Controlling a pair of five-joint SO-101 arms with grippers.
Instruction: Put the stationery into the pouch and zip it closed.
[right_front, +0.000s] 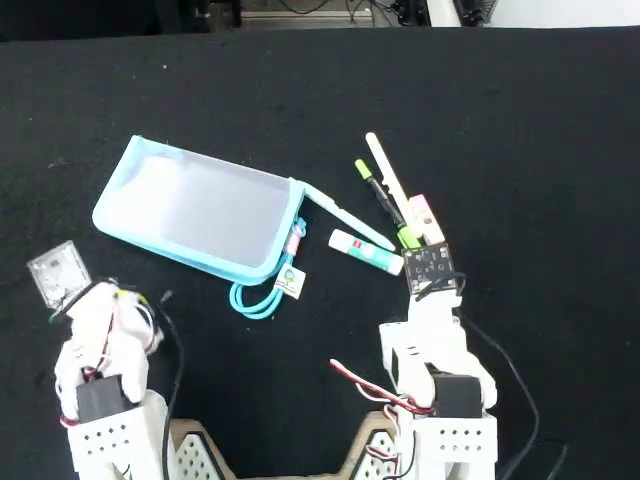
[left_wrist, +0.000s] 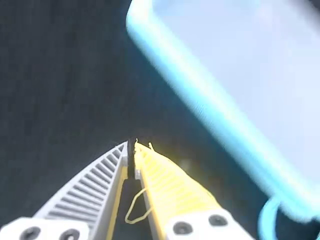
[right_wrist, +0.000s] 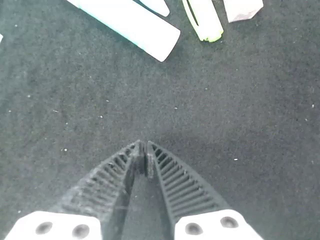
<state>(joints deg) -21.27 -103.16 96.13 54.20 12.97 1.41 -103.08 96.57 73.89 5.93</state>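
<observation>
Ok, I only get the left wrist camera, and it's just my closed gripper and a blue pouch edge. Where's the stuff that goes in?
Observer: The high view shows it on the table, past the pouch's looped-cord end. I can make out a glue stick, a green marker, a white pen and an eraser.
Operator: Is the other arm holding any?
Observer: No. The right gripper is shut on nothing, with bare table under it and the glue stick ahead of it.
Operator: So am I close to the stuff?
Observer: No. Your left gripper sits by the pouch's opposite end, so the pouch lies between you and the stationery.
</observation>
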